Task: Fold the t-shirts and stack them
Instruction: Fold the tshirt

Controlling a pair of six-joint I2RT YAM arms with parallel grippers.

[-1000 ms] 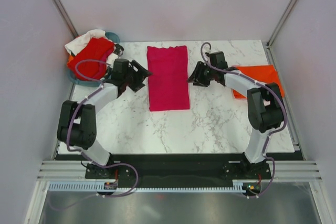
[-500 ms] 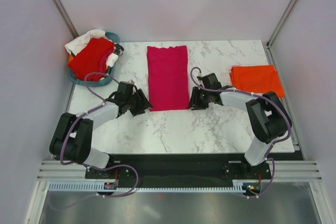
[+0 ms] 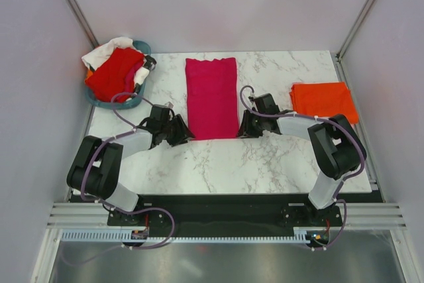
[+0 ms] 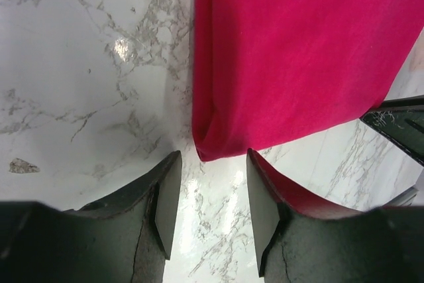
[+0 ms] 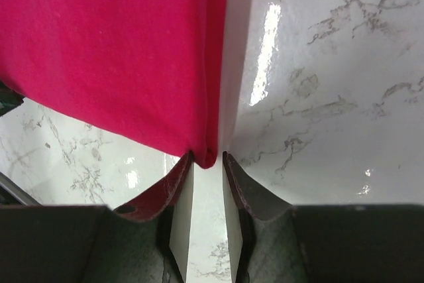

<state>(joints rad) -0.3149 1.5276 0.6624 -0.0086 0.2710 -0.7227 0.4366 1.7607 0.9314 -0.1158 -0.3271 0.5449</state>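
Marble-patterned tabletop (image 3: 265,157), white with grey veining, enclosed by plain pale walls (image 3: 212,4), with slanted metal posts (image 3: 73,4) at the far corners. A magenta t-shirt (image 3: 211,97), folded into a long strip, is laid at the table's middle, running from far to near. An orange t-shirt (image 3: 323,100) is laid folded at the right edge. A red t-shirt (image 3: 116,74) and a white t-shirt (image 3: 106,50) are heaped in a teal basket (image 3: 127,104) at the far left corner.

The left gripper (image 3: 185,134) is set at the strip's near left corner with jaws well apart and nothing held. The right gripper (image 3: 242,127) is set at the near right corner, jaws only narrowly parted; the cloth corner lies at their tips and is not clamped.

Compared with one second earlier, both grippers are found drawn toward the bases, from the strip's mid-length to its near corners. The shirts are unmoved.
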